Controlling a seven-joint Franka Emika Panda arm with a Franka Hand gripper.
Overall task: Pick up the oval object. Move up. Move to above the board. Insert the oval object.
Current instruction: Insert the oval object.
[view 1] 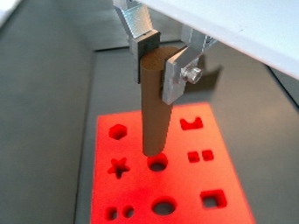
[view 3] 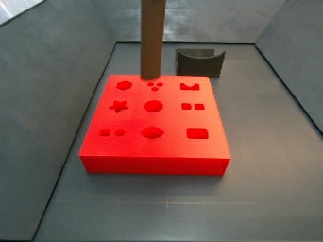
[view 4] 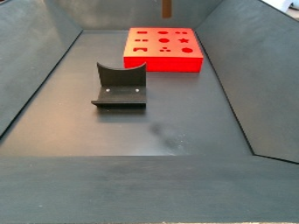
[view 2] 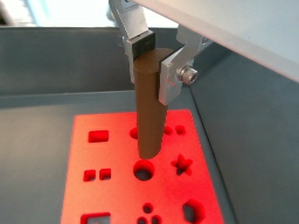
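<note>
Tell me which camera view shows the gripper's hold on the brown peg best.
Both wrist views show it best: the gripper has its silver fingers clamped on the top of the oval object above the board. The side views show only the peg's shaft; the gripper is out of frame.

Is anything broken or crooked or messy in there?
Nothing stands out. The gripper holds the brown oval object upright above the red board, which lies flat. The fixture stands on the floor apart from the board. Nothing looks spilled or damaged.
</note>
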